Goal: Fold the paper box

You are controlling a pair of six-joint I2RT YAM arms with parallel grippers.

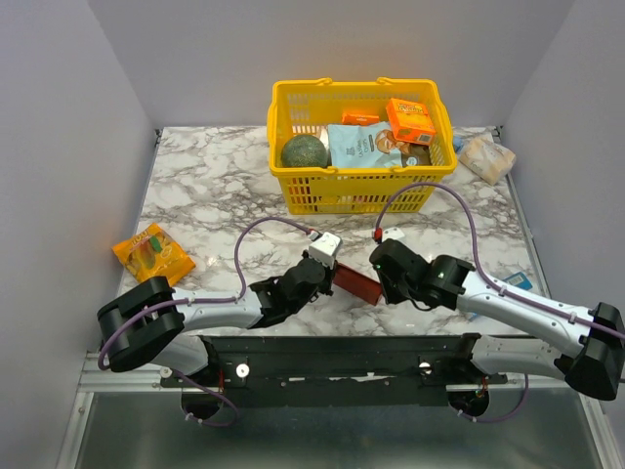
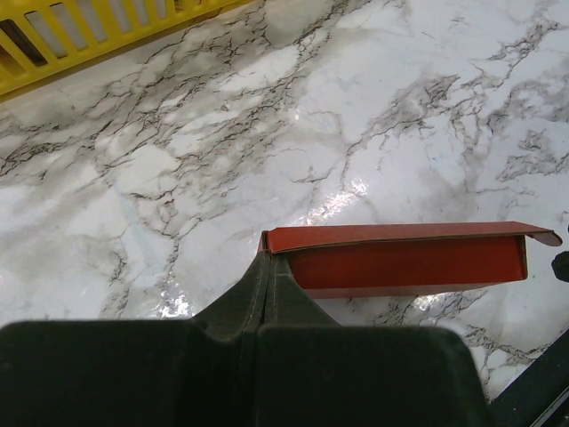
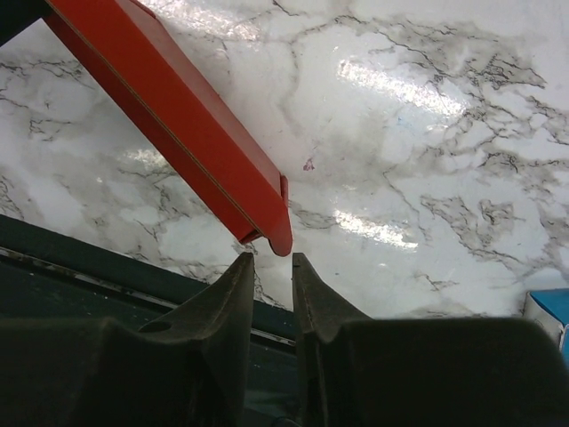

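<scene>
Presently listed: one paper box (image 1: 356, 283), bright red and partly folded into a long flat shape, was at the middle of the near edge of the bench (image 1: 225, 195), between the two arms. The left tool (image 2: 267, 262) was closed on one end corner of it. The right tool (image 3: 268, 267) had its jaws narrowly apart, the box's rounded end tab just at their tips; contact could not be told. One yellow basket (image 1: 293, 186) of groceries stood at the far edge. One orange snack packet (image 1: 151, 252) lay by the left edge.
</scene>
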